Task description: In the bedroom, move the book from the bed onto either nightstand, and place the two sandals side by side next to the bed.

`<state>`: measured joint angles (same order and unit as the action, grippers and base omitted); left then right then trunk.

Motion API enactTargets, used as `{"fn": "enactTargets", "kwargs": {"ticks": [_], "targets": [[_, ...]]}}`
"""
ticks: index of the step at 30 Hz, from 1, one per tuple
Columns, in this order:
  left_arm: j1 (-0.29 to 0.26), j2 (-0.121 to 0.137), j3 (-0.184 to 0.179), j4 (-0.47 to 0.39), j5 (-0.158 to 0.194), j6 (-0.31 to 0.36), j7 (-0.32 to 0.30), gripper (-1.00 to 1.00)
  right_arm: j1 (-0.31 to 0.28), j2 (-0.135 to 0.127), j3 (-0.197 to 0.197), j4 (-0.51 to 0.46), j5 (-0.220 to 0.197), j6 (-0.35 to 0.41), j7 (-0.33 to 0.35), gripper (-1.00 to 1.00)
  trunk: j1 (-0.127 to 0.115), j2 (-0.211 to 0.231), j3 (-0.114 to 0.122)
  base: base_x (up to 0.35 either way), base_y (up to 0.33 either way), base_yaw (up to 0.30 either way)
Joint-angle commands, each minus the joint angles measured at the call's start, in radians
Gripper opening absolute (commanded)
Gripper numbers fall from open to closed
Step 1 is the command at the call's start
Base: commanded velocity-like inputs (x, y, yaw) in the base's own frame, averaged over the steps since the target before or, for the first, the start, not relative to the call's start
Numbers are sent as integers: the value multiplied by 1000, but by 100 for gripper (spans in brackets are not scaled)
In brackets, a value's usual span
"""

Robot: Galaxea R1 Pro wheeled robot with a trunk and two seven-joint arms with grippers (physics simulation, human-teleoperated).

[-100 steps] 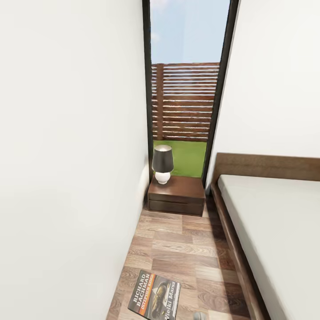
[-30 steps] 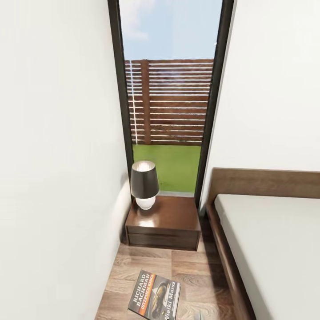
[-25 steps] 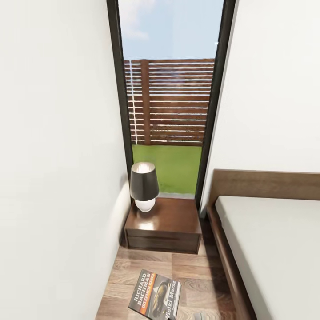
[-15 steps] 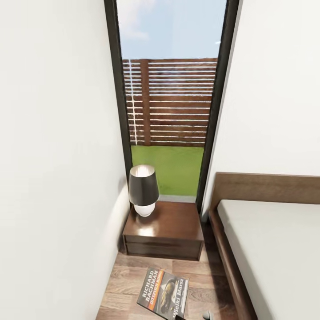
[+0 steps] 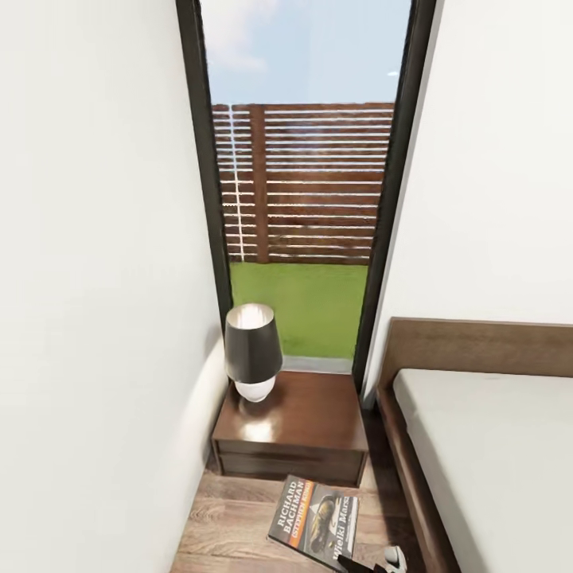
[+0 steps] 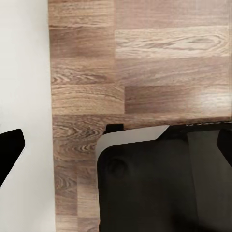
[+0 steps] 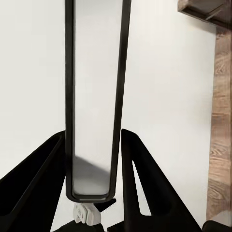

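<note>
The right gripper (image 7: 92, 193) is clenched on the book (image 5: 315, 521), seen edge-on between its fingers. The book is held above the floor, just short of the nightstand (image 5: 302, 422). The left gripper is open and empty. The placing step is judged in hand; a forward reach is called for, clear of the lamp (image 5: 252, 350). Counted: one book, one nightstand, one lamp, one bed (image 5: 485, 446).

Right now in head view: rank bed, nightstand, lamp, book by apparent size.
1. bed, largest, though cut off by the frame edge
2. nightstand
3. lamp and book look alike; the book is nearer the camera and partly cropped, so I won't rank them.
</note>
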<state>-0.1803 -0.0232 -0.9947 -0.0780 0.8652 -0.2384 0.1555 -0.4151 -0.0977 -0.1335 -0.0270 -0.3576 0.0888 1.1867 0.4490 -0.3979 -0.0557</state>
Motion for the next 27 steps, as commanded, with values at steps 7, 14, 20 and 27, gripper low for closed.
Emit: {"fn": "enactTargets", "kwargs": {"ticks": [7,14,20,27], "targets": [[-1,0,-9,1,5,-2,6,100,-9,-20,-10,0,3,20,4,-100,1,-2,-2,256,-148,0],[-1,0,-9,1,5,-2,6,100,-9,-24,-11,1,3,20,16,-100,1,-2,-2,188,-109,0],[-1,-1,-9,1,5,-2,7,100,-9,-26,-12,1,3,21,35,-100,1,-2,-2,148,-77,0],[-1,-2,-9,1,5,-2,7,100,-8,-24,-12,2,3,19,39,-100,1,-2,-2,127,-68,0]]}}
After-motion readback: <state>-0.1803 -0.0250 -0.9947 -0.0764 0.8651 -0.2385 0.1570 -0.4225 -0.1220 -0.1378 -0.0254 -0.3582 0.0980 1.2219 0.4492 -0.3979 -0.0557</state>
